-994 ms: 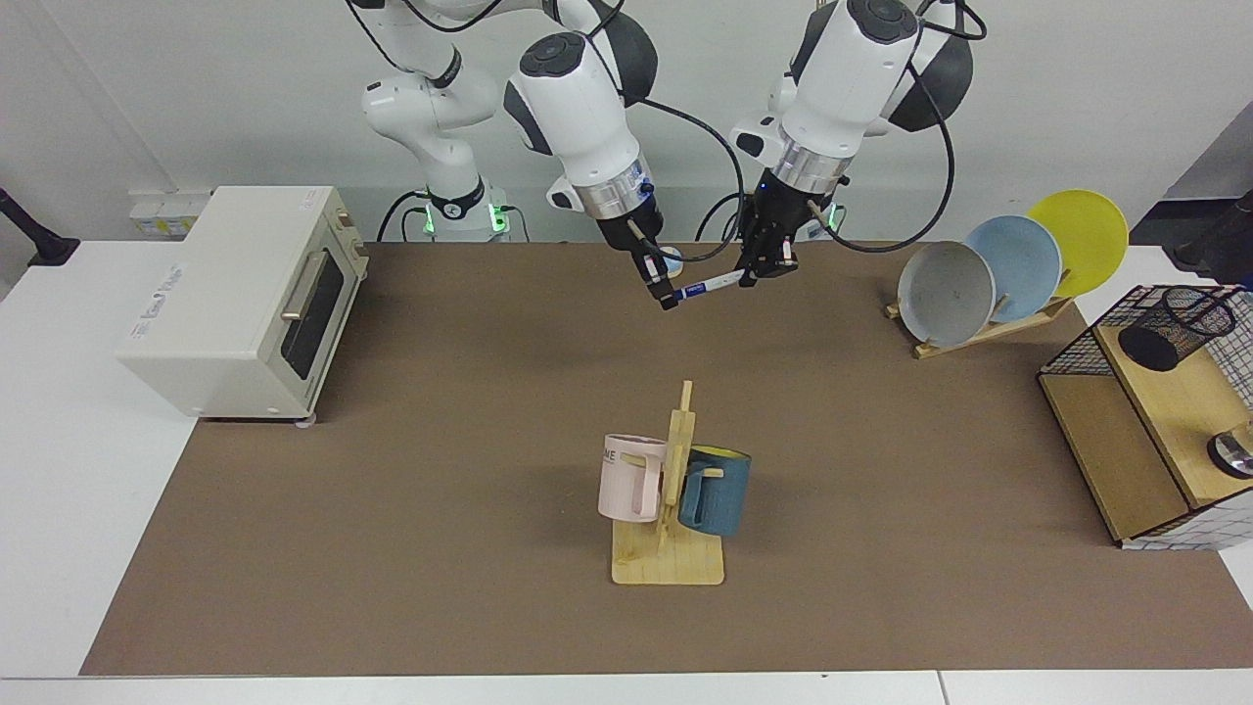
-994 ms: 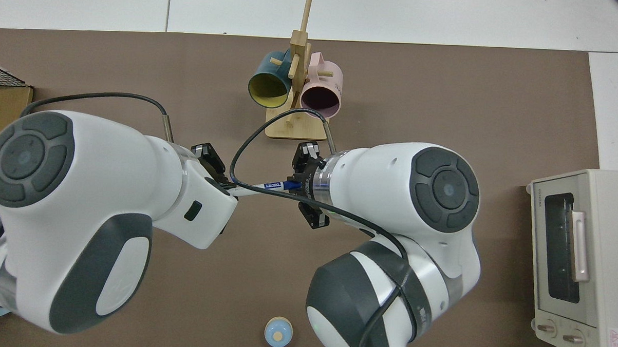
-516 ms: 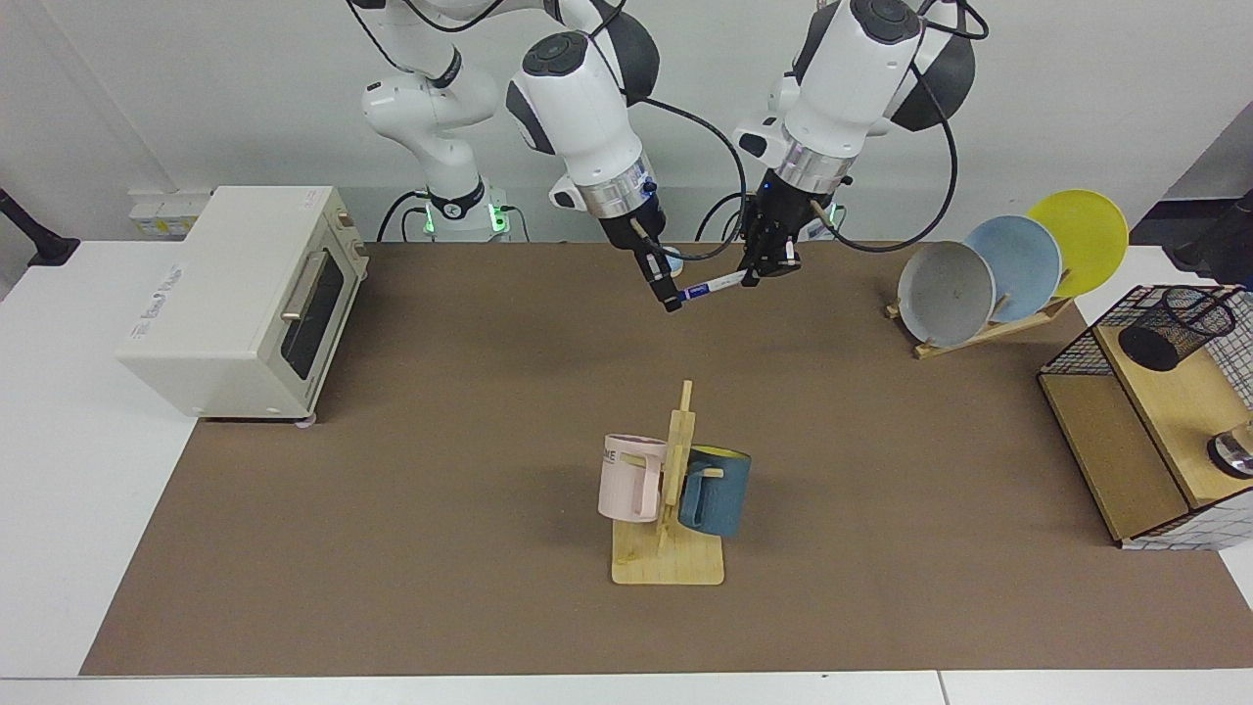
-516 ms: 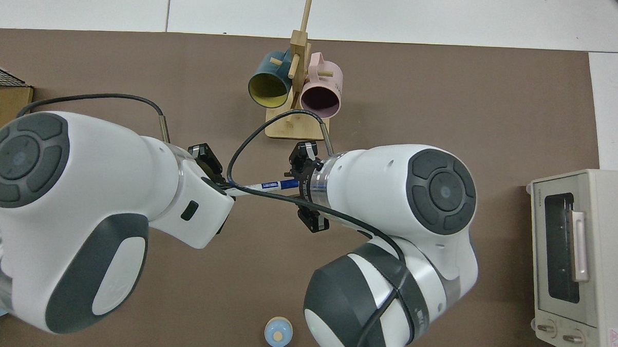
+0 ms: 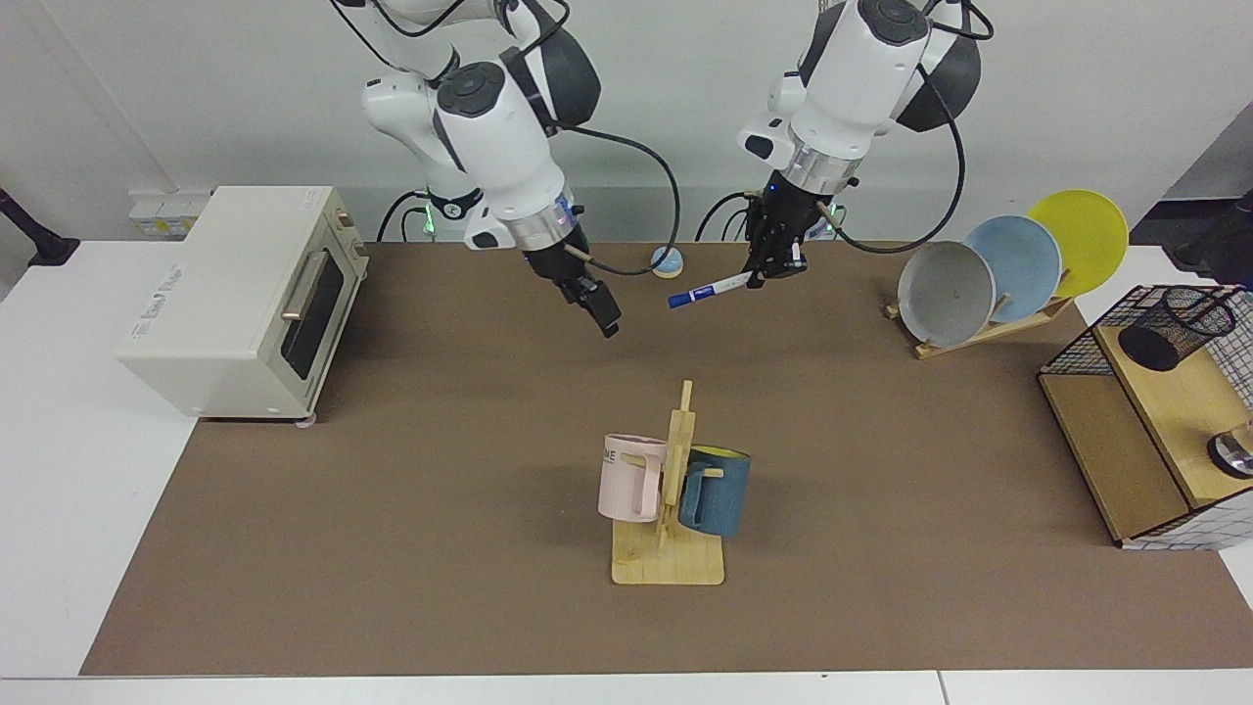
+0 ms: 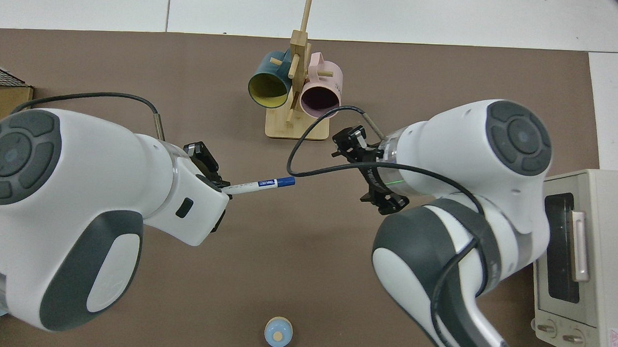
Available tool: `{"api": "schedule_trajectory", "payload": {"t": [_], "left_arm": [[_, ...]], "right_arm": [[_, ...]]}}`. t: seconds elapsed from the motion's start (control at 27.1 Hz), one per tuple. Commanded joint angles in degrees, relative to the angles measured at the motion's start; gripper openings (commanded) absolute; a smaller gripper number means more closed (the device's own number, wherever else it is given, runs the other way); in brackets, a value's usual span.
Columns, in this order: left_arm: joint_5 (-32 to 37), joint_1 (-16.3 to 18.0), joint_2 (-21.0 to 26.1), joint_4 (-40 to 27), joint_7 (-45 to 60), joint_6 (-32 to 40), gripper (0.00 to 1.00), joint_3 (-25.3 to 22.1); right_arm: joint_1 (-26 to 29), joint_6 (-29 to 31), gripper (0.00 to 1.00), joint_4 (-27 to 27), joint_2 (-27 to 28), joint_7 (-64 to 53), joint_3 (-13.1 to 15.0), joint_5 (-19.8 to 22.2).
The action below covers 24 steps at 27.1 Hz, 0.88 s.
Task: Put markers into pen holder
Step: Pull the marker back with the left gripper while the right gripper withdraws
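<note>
Our left gripper (image 5: pixel 768 276) holds the marker (image 5: pixel 707 291) by its white end, jaws clenched on it, above the desk (image 5: pixel 440 441). Our right gripper (image 5: pixel 607 321) hangs apart, jaws released. The pen holder (image 5: pixel 1173 327) sits in the wire basket (image 5: pixel 1067 354).

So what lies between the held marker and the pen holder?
In the facing view, the plate rack with three plates sits between the marker and the pen holder.

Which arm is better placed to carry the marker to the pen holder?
Left. The left hand already grips the marker, and the pen holder stands on its side of the table. The right hand hangs apart, holding nothing.
</note>
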<state>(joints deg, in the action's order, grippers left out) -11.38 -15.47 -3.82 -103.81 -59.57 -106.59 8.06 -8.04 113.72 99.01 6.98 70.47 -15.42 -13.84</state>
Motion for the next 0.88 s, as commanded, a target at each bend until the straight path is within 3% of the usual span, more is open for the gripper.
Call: {"api": "schedule_trajectory", "payload": {"t": [0.0,0.52,0.63,0.74,0.85], "left_arm": [[0.48,0.0,-0.75,-1.04,0.33,-0.81,0.0,-0.32],[4.7,0.09,-0.75,-1.04,0.33,0.68,0.0,-0.59],[6.8,0.43,-0.84,-1.04,0.33,1.91,0.0,-0.76],[10.75,2.01,-1.28,-0.51,0.42,5.15,0.0,-0.76],[14.18,3.77,-1.54,-0.34,-0.11,6.3,0.0,-0.76]], "right_arm": [[5.22,-5.34,1.0,-0.05,-1.09,-13.93,-0.4,1.71],[14.37,-13.52,1.0,-1.01,-2.05,-58.05,-0.32,20.69],[16.21,-14.05,1.0,-3.02,-1.97,-60.36,-0.32,19.91],[18.58,-16.42,1.0,-8.47,-1.44,-61.15,-0.67,17.28],[18.59,-18.79,1.0,-9.54,-1.87,-61.07,-0.76,16.83]]}}
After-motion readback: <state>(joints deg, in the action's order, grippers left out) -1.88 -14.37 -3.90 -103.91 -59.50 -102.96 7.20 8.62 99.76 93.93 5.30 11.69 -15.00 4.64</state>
